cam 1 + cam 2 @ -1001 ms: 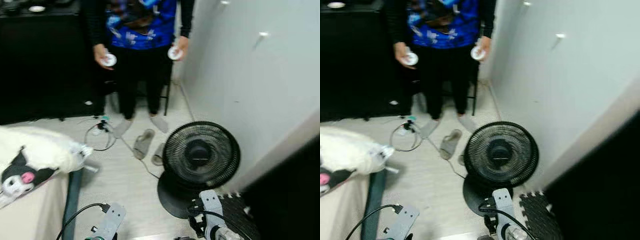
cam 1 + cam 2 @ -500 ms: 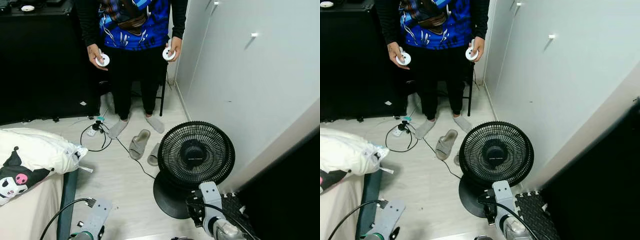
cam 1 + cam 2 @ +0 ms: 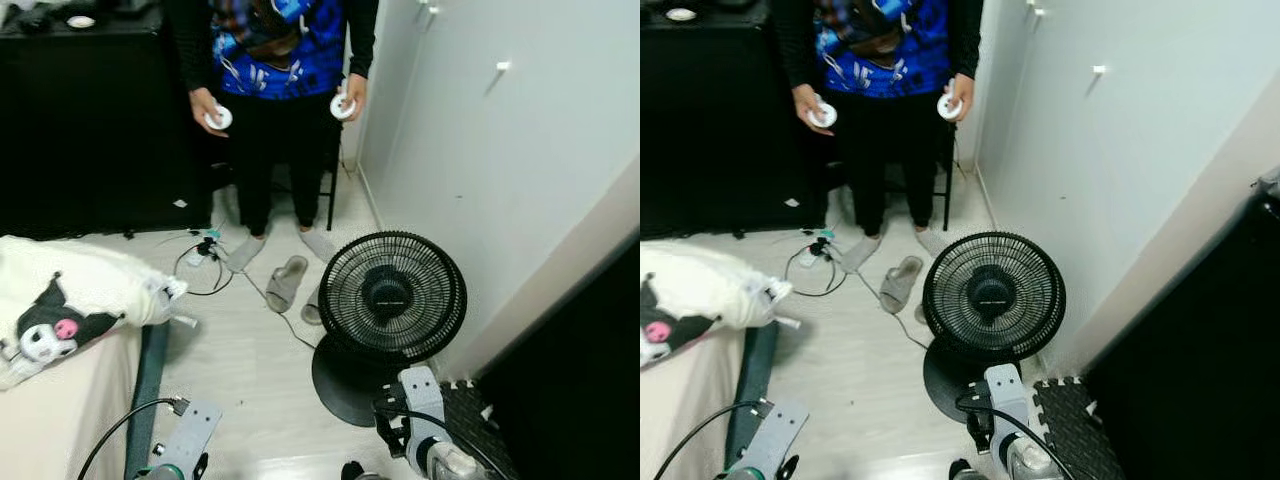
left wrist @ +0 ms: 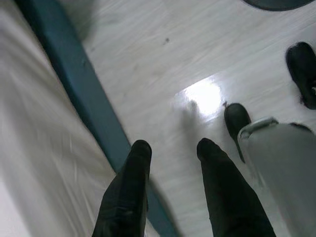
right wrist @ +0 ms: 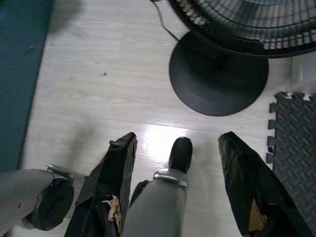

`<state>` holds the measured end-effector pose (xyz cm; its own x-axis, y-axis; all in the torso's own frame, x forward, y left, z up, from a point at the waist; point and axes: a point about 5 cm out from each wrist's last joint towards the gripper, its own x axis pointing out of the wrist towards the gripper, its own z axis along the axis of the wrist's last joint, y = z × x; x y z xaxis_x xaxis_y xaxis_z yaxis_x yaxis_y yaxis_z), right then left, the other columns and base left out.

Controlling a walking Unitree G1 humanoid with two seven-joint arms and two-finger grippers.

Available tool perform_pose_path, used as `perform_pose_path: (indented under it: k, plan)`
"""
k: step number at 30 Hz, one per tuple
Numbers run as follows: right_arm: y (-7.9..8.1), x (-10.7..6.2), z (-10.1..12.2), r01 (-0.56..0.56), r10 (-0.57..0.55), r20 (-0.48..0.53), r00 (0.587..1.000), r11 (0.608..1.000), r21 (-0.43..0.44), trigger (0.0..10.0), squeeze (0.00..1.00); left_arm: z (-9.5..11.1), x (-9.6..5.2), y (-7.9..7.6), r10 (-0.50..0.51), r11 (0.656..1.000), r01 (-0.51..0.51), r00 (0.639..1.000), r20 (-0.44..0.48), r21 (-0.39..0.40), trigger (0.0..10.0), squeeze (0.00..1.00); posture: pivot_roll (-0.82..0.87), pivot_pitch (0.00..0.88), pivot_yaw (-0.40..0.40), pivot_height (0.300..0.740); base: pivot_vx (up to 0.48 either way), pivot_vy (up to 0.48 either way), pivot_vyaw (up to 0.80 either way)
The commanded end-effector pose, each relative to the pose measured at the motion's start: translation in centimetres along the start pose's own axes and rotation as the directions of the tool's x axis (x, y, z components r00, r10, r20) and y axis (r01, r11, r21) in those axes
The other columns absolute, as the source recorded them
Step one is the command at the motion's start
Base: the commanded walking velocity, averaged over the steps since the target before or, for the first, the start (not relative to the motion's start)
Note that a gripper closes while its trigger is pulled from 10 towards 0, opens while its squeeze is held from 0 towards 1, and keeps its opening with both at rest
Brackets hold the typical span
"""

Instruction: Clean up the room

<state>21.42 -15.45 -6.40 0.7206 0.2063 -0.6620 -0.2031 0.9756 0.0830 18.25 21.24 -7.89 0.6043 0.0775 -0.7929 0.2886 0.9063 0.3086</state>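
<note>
A black fan (image 3: 392, 296) stands on its round base on the pale wood floor (image 3: 250, 370), close to the white wall (image 3: 500, 180). A cord runs from it across the floor toward a tangle of cables and a plug (image 3: 205, 248) near the dark cabinet (image 3: 90, 120). Two grey slippers (image 3: 286, 282) lie loose on the floor just beside the fan, between it and a person (image 3: 280, 110) in a blue patterned top and black trousers, who stands in socks holding a white controller (image 3: 219, 118) in each hand. On the left, a bed (image 3: 60, 400) carries a white pillow (image 3: 80, 300) with a black-and-pink cartoon figure. A dark foam mat (image 3: 1075, 430) lies by the fan's base.

Both arms hang low. The left gripper (image 4: 170, 148) points at the floor beside the bed's teal edge, fingers parted and holding nothing. The right gripper (image 5: 177, 140) hangs above the floor near the fan base, fingers spread wide and empty.
</note>
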Motion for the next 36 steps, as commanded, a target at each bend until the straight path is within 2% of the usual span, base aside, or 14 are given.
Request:
perform_pose_path:
  k: [1, 13, 22, 36]
  plan:
    - [0.0, -0.1, -0.4, 0.002, -0.002, -0.011, 1.000, 1.000, 0.008, 10.0, 0.00, -0.9, -0.2, -0.4, -0.015, 1.000, 0.015, 0.999, -0.029, -0.010, 10.0, 0.00, -0.06, 0.000, 0.020, 0.740, -0.435, 0.000, 0.00]
    - [0.1, -0.2, -0.8, 0.003, -0.003, -0.027, 1.000, 1.000, 0.003, 10.0, 0.00, -1.1, -0.3, -0.6, -0.016, 1.000, 0.015, 0.999, -0.030, -0.009, 10.0, 0.00, -0.05, 0.000, 0.021, 0.740, -0.433, 0.000, 0.00]
    - [0.1, -0.2, -0.9, 0.000, 0.001, -0.036, 0.999, 1.000, 0.006, 10.0, 0.00, -0.4, -0.1, -0.9, -0.018, 1.000, 0.018, 1.000, -0.014, -0.008, 10.0, 0.00, -0.05, 0.000, 0.021, 0.740, -0.389, 0.000, 0.00]
    - [0.0, -0.2, -0.8, 0.002, -0.001, -0.036, 0.999, 1.000, 0.022, 10.0, 0.00, -0.3, -0.1, -1.0, -0.020, 1.000, 0.020, 1.000, -0.006, -0.011, 10.0, 0.00, -0.05, 0.000, 0.019, 0.740, 0.000, 0.000, -0.80]
